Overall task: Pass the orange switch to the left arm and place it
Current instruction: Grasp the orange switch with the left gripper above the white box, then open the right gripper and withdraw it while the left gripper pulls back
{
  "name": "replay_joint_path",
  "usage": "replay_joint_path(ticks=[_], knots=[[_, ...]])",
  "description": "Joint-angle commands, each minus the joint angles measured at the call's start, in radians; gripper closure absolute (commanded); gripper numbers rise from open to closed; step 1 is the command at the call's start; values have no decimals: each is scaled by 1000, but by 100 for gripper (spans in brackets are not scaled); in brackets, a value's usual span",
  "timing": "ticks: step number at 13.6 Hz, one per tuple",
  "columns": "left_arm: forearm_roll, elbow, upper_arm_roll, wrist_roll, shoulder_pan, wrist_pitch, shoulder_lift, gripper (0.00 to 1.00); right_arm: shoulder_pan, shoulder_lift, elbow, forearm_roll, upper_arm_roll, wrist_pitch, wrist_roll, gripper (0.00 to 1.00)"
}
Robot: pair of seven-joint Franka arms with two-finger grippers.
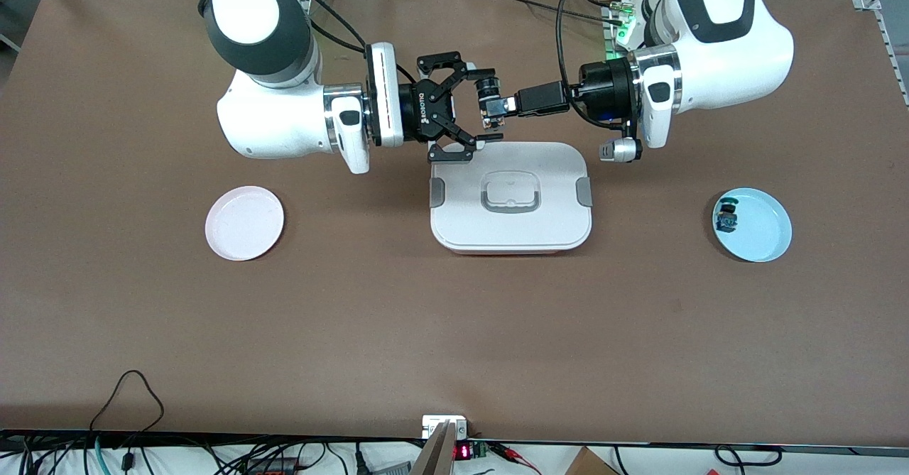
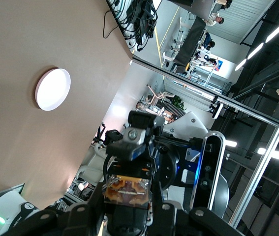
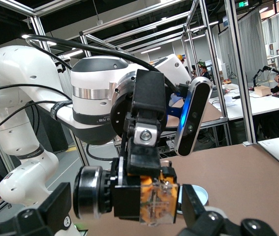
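Mid-air handover above the white box's (image 1: 511, 205) edge nearest the robot bases. Left tool (image 1: 513, 106) clamped on the orange switch (image 1: 493, 111); right tool (image 1: 465, 106) spread wide around it, fingers apart. Pink plate (image 1: 244, 222) toward the right arm's end of the table (image 1: 454, 333). Blue plate (image 1: 753, 224), toward the left arm's end, holds the blue-green switch (image 1: 727, 218).

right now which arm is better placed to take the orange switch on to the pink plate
Left for now: the left gripper is shut on the orange switch above the box. The right gripper, on the pink plate's side, stands open around it and must close first.
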State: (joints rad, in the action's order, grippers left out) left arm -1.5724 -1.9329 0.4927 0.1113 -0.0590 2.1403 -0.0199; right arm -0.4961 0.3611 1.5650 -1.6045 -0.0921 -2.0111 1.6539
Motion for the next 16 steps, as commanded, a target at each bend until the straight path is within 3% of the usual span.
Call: replay_joint_path(ticks=[1,5,7,11,16], knots=[[-21,12,3,-28,-2,1,-8,100,1,-22,26,-25,-1,0,-8,0],[15,0,-9,-38,-19,-38,1,100,4,-24,27,-25,3,2,-34,0],[189,6,-8,-38,-82,-113,1,100,5,-24,27,-26,6,3,-35,0],[236,5,-9,-39,-257,-336,-3,100,17,-27,35,-25,17,5,-36,0],[584,29,-9,-45,-415,-511,1,100,80,-40,62,-15,17,6,-36,0]])
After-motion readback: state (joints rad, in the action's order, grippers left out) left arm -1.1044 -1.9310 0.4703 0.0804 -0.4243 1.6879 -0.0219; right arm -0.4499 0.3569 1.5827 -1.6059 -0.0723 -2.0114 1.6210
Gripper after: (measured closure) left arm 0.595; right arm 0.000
